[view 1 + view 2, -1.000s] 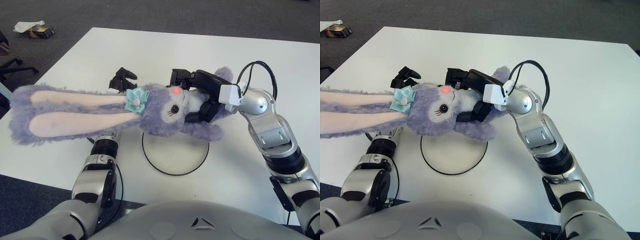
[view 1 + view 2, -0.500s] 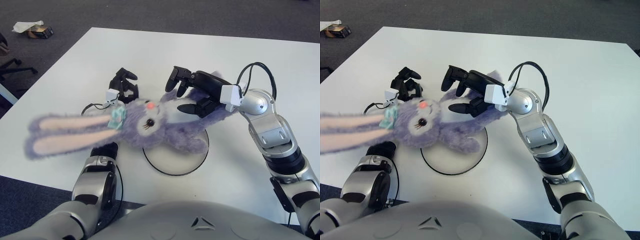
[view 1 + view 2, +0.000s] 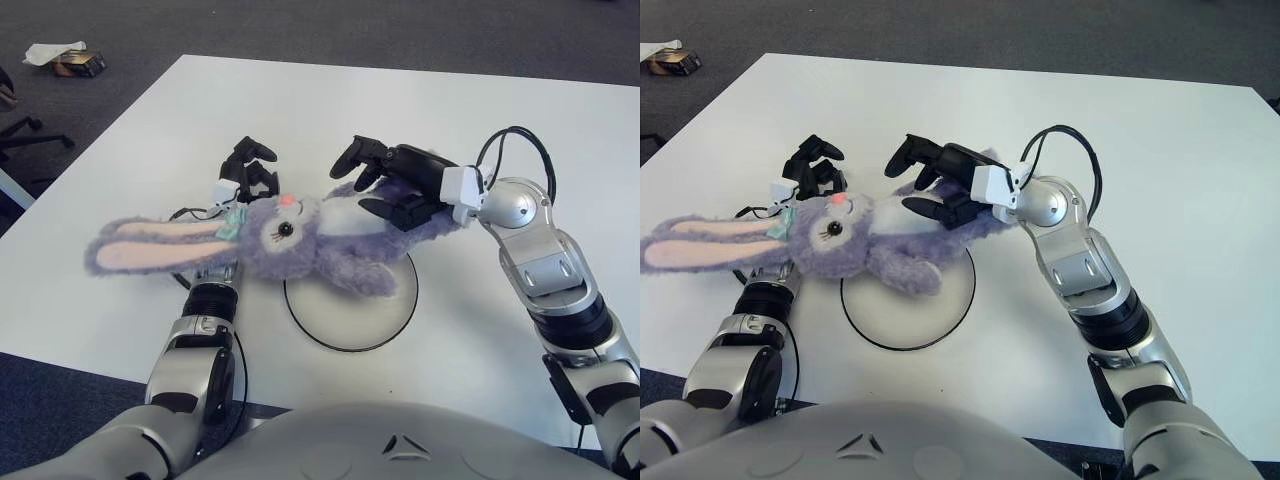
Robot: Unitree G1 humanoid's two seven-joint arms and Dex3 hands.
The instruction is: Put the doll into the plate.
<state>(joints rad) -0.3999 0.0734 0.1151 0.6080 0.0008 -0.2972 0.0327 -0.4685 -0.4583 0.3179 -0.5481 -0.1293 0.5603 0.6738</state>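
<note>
Purple plush fur marks the long-eared rabbit doll (image 3: 300,235), which in the left eye view is seen lying across the far-left rim of the white round plate with a black edge (image 3: 352,305), its pink-lined ears stretched left over the white table (image 3: 500,110). The right arm is bent inward from the right, and the right hand (image 3: 390,185) is held over the doll's body with its black fingers spread apart, nothing being gripped. In the right eye view, the left hand (image 3: 810,168) is shown just behind the doll's head, fingers curled, nothing visibly grasped.
</note>
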